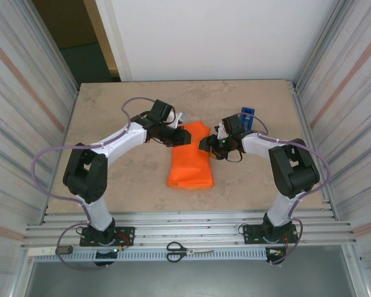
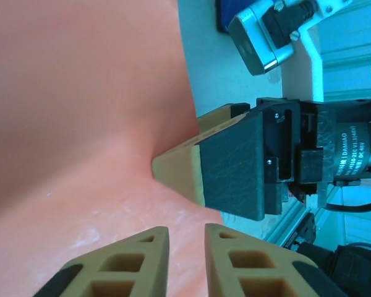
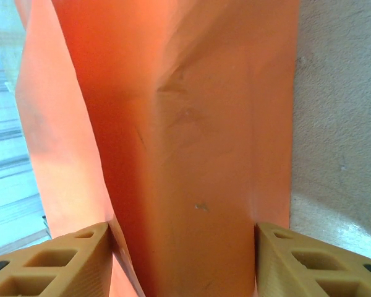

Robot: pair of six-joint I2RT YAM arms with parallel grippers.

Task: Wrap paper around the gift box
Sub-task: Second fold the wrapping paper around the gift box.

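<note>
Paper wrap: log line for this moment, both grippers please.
stage: paper folded into long bundle | left gripper: fingers nearly together at far end, hold unclear | right gripper: clamped across paper

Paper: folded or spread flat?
Folded. From above, the paper is a narrow bundle, not an open sheet; the right wrist view shows creased layers overlapping lengthwise.

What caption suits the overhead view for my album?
The left pincer and right pincer meet over the folded orange paper; blue tape dispenser beyond, scissors at the near edge.
</note>
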